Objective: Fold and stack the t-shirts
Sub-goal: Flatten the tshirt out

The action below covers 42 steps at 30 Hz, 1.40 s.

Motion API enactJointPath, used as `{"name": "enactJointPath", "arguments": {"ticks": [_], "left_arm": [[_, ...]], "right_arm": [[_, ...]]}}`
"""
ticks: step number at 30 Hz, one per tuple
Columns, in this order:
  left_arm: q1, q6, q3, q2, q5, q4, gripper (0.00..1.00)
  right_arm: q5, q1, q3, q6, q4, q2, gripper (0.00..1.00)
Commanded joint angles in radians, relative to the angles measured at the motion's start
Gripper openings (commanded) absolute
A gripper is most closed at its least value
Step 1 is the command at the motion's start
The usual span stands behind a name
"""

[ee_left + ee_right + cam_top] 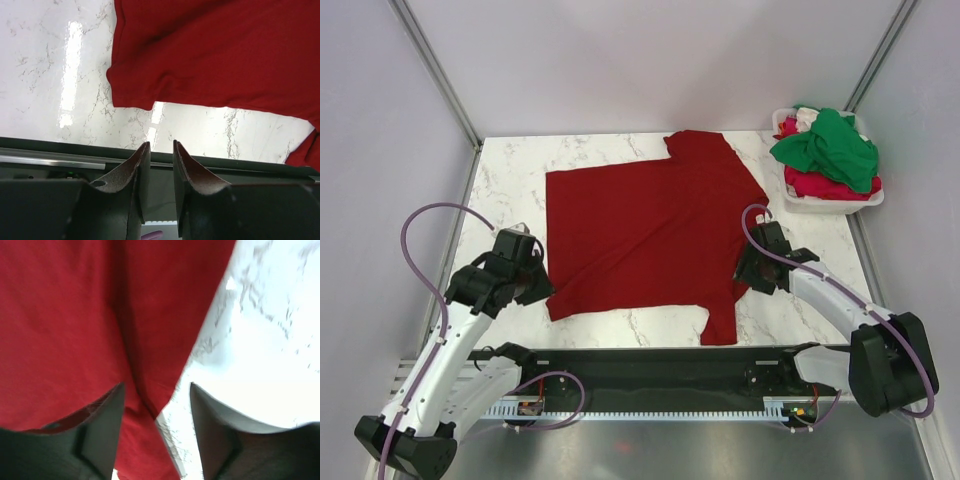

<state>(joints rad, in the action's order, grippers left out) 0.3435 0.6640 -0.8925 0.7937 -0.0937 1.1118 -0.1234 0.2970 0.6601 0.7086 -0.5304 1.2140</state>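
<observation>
Dark red t-shirt lies spread flat in the middle of the table. It is soft cloth on shiny white marble with thin grey lines. One short sleeve points to the far edge and the other to the near edge. In the far right corner sits a white plastic basket. Inside it, a bright green t-shirt is bunched up on a lighter red t-shirt. Left end effector is just off the shirt's near left corner, its fingers a little apart with nothing between them. Right end effector is spread wide over the shirt's right edge.
</observation>
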Motion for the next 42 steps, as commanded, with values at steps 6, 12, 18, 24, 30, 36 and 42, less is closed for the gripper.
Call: {"name": "enactJointPath", "arguments": {"ticks": [6,12,18,24,30,36,42], "left_arm": [[-0.005,0.026,0.006,-0.004,0.020,0.014,0.33],[-0.005,0.025,0.006,0.009,0.035,0.002,0.54],[-0.005,0.020,0.012,0.038,0.083,-0.053,0.57],[-0.005,0.002,0.004,0.093,0.114,-0.102,0.57],[-0.005,-0.014,0.006,0.145,0.129,-0.156,0.57],[-0.003,-0.017,0.043,0.185,0.167,-0.225,0.56],[0.003,0.037,0.076,0.130,0.212,-0.228,0.56]], "right_arm": [[0.065,-0.001,-0.065,0.042,0.090,0.001,0.50],[0.070,-0.001,-0.063,0.015,0.121,0.064,0.35],[0.021,-0.012,-0.045,0.000,0.066,0.009,0.00],[-0.183,-0.097,0.053,-0.014,-0.144,-0.158,0.00],[-0.213,-0.162,0.068,0.049,-0.195,-0.257,0.32],[-0.054,-0.162,0.066,0.045,-0.180,-0.209,0.98],[0.119,-0.121,-0.106,0.133,-0.137,-0.324,0.89]]}}
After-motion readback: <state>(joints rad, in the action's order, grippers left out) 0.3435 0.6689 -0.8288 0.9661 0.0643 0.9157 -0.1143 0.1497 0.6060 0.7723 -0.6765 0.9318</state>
